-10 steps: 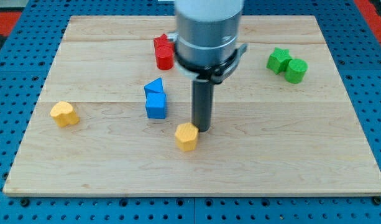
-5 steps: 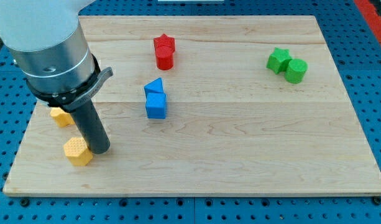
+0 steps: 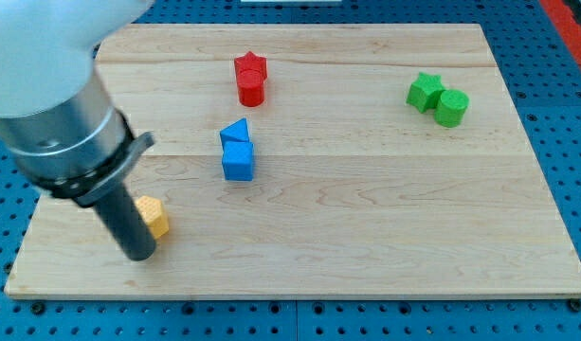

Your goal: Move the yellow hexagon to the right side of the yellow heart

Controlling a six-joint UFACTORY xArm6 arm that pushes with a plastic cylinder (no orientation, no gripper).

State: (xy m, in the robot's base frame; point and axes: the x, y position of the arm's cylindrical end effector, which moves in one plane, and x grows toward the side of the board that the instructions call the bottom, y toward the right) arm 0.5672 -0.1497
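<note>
A yellow block [image 3: 156,217], which by its earlier place seems to be the yellow hexagon, lies near the board's lower left. The rod hides its left part. My tip [image 3: 140,254] rests on the board just below and left of it, the rod touching or nearly touching its left side. The yellow heart does not show; the arm's grey body covers the spot at the board's left where it lay.
A red star [image 3: 251,66] and a red cylinder [image 3: 251,91] sit at top centre. A blue triangle [image 3: 235,132] touches a blue cube [image 3: 238,162] mid-board. A green star [image 3: 424,91] and a green cylinder [image 3: 451,108] sit at the upper right. The board's bottom edge [image 3: 299,292] is close below my tip.
The yellow hexagon was pushed from mid-board to the lower left, then a little right and up. My tip went from its right side to its lower left. The arm now hides the heart.
</note>
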